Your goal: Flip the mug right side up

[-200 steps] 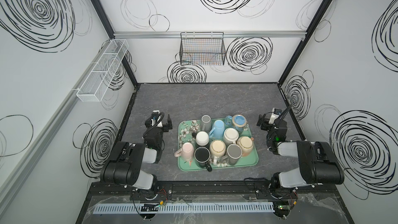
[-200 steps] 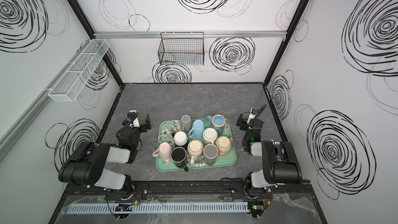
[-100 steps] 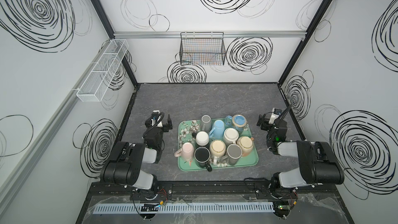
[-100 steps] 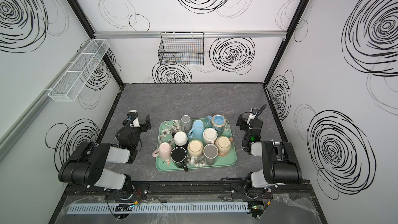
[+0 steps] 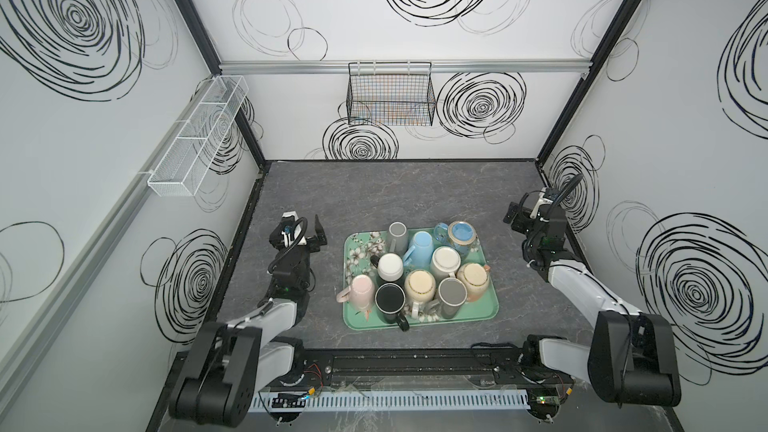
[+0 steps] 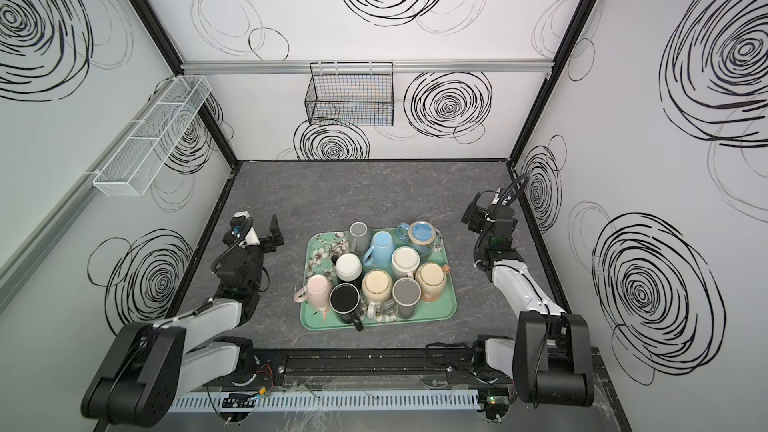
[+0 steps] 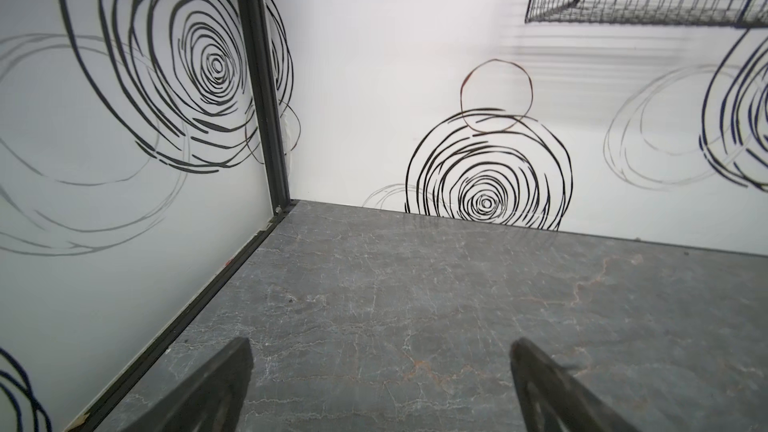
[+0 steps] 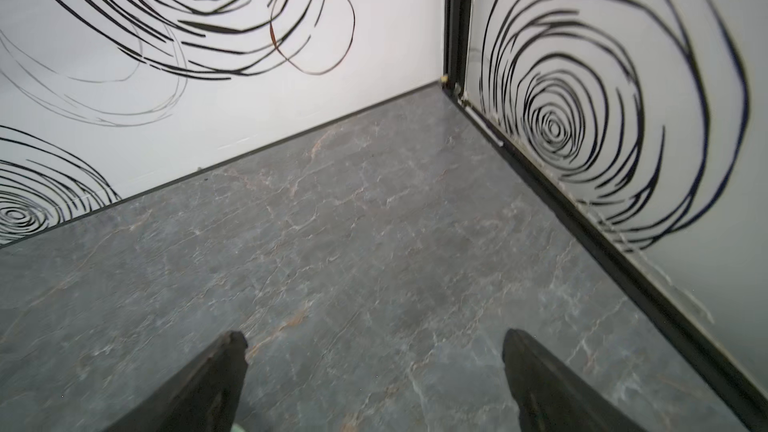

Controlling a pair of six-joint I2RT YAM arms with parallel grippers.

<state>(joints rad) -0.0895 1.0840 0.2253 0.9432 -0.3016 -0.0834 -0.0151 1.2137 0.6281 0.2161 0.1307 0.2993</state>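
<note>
Left gripper (image 7: 380, 351) first: its two black fingers (image 7: 216, 388) are spread wide and hold nothing. Only bare table shows between them. It hangs over the table near the far left corner of the tray, not touching it, and points at the back wall. The right gripper (image 8: 374, 338) is the same on its own side: spread wide, holding nothing, pointing at the far right corner of the box.

Has anything changed? Yes. Both arms are higher than a second ago, but no mug has moved. So I think the job has not started yet.

Between the two arms lies a flat mint-green tray with white flowers (image 5: 419, 320), on the dark grey stone-look table (image 5: 374, 189). Ten round mugs stand on it, packed so close that many touch. Most show a flat round top, so they look bottom-up, but from this high I cannot be sure of each one.

The task does not say which mug to turn. The pale pink mug (image 5: 360, 288) is at the left edge of the tray, with its handle sticking out toward the left arm. The tan mug (image 5: 472, 278) is closest to the right arm. Either looks easy to reach. Any pick will need care, because the next mugs could get bumped.
</note>
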